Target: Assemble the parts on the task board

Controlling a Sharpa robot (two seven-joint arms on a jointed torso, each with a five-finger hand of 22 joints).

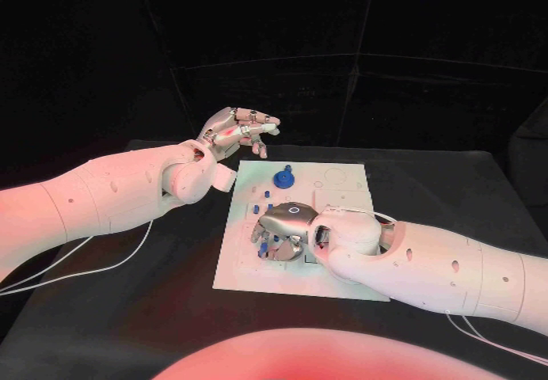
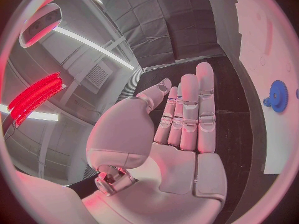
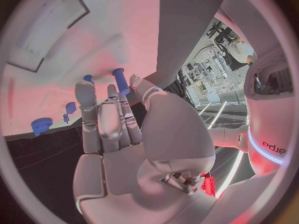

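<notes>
The task board [image 1: 343, 273] looked like smooth, matt white plastic, and the small parts [image 1: 286, 176] on it like matt blue plastic. Both arms wore glossy white shells. The left hand [image 1: 240, 127] and right hand [image 1: 286, 229] showed satiny silver metal. The table [image 1: 171, 317] was matt black.

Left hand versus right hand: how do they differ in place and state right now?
The left hand is raised beyond the far edge of the task board, over the black table; the right hand is down over the board's middle. The left hand holds nothing, fingers partly curled; the right hand has a blue part at its fingertips, though a firm grip isn't clear. Both are silver on white arms.
</notes>
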